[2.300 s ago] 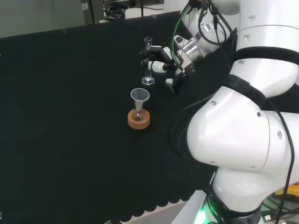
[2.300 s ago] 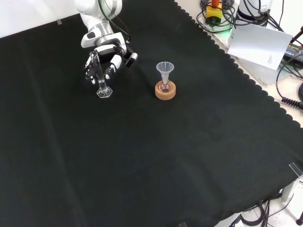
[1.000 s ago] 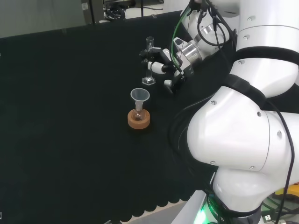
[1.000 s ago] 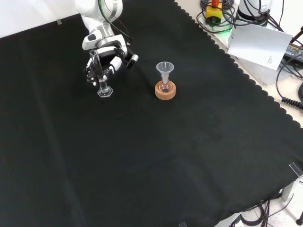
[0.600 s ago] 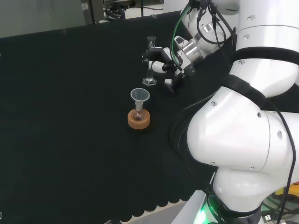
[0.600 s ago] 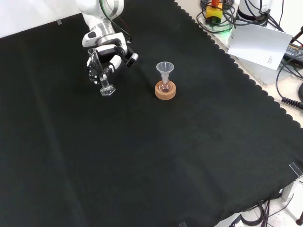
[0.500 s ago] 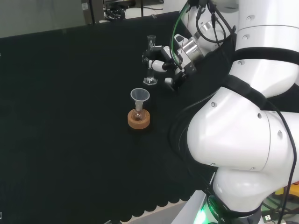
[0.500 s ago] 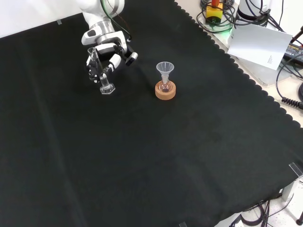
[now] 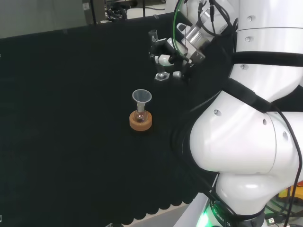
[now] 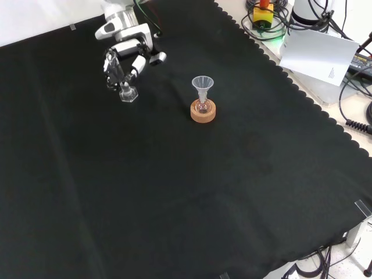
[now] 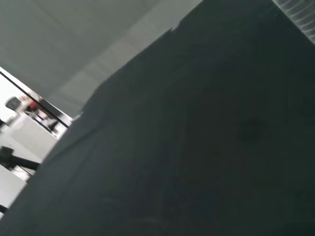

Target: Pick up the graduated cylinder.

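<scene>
The graduated cylinder (image 9: pixel 158 56) (image 10: pixel 120 81) is a narrow clear tube on a clear hexagonal foot. It hangs tilted above the black cloth (image 10: pixel 192 174), its foot off the cloth. The black and white hand (image 9: pixel 171 56) (image 10: pixel 129 57) is shut on it, fingers curled round the tube's middle. In the head view the hand sits just left of the arm's white links. In the front view it is at the upper left, with the cylinder's foot lowest.
A cork ring stand (image 9: pixel 140 120) (image 10: pixel 203 111) carries a small flask with a clear funnel (image 9: pixel 141 97) (image 10: pixel 202 83) in its neck, near the cloth's middle. The cloth's scalloped edge (image 10: pixel 290 87) runs along the right in the front view, with cables and paper beyond.
The hand has lifted the cylinder off the cloth and carried it to the right in the head view, farther up in the front view. The flask and funnel have stayed put.
</scene>
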